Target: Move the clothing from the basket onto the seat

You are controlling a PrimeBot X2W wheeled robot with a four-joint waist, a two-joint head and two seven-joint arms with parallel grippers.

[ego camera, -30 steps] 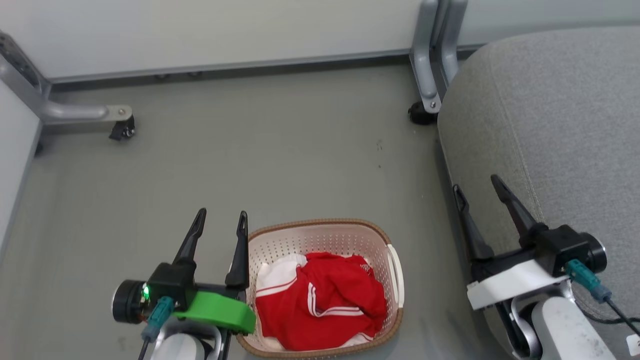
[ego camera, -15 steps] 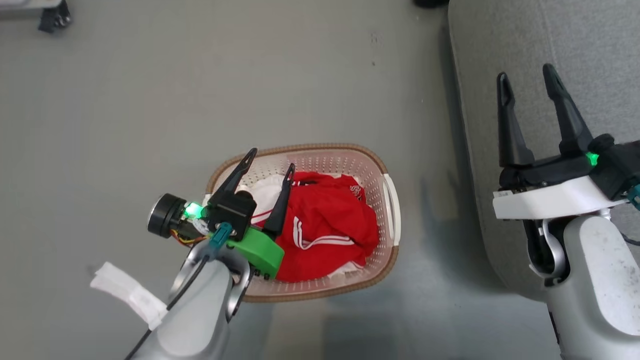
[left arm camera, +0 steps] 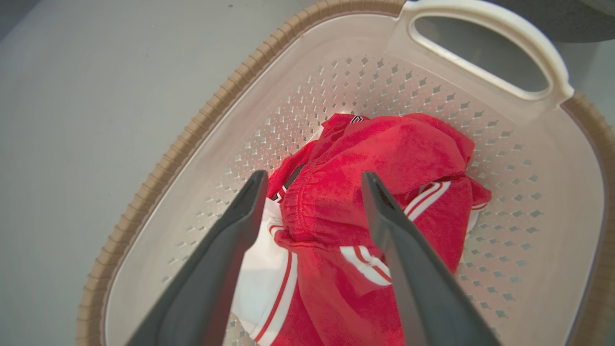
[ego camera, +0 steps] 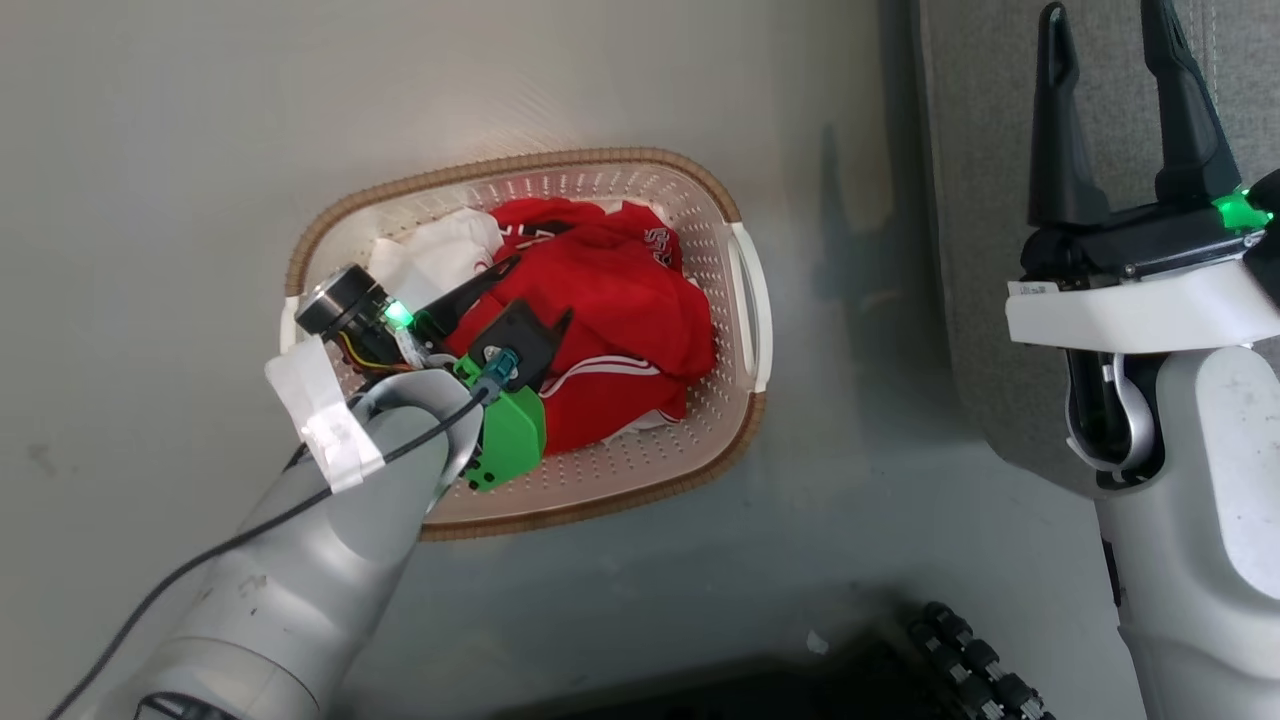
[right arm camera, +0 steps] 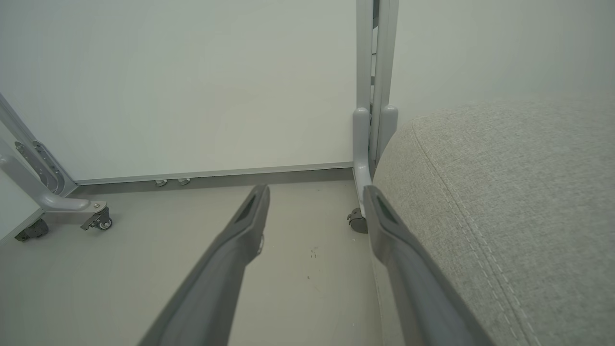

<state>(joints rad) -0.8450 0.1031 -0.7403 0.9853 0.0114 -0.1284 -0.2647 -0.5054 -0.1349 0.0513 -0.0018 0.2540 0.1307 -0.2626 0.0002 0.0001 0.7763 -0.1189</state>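
Note:
The clothing point(ego camera: 620, 300) lies crumpled inside the cream basket point(ego camera: 520, 165) on the floor, red with white stripes and a white patch at the left. My left gripper point(ego camera: 540, 288) is down in the basket, open, its fingers straddling a red fold of the clothing point(left arm camera: 399, 154). The left wrist view shows my left gripper point(left arm camera: 313, 177) with fabric between its fingers, which are apart; I cannot tell whether they touch it. My right gripper point(ego camera: 1100, 20) stands open over the grey seat point(ego camera: 990, 200), holding nothing. In the right wrist view my right gripper point(right arm camera: 315, 191) points along the seat's point(right arm camera: 519, 192) edge.
The basket's white handle point(left arm camera: 480, 29) faces the seat. Metal frame legs on casters point(right arm camera: 96, 218) stand by the white wall, one caster point(right arm camera: 358, 221) at the seat's far corner. A black ribbed part of my base point(ego camera: 970, 660) sits at the bottom.
The head camera has tilted down, shifting the whole picture. My left gripper has moved from beside the basket to down over the clothing. My right gripper now lies further forward along the seat.

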